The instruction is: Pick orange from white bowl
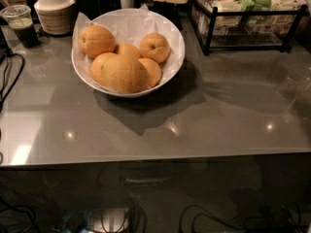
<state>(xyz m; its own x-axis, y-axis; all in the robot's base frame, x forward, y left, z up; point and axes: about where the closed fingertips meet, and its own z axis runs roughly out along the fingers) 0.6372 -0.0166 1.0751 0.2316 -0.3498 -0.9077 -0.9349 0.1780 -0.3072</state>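
The white bowl (175, 33), lined with crinkled white paper, stands on the grey table at the upper left of the camera view. The orange (124, 74), the largest one, dull and oblong, lies on its side at the front of the bowl. Smaller, brighter oranges sit around it: one at the back left (96, 40), one at the back right (154, 47), and others partly hidden behind it. The gripper is just in view at the top edge, and nothing touches the fruit.
A ribbed beige lidded container (54, 8) and a plastic cup (20, 24) stand to the left of the bowl. A black wire rack with packets (248, 21) stands at the back right. Black cables (9, 76) lie at the left edge. The table's front edge (155, 157) crosses the lower view.
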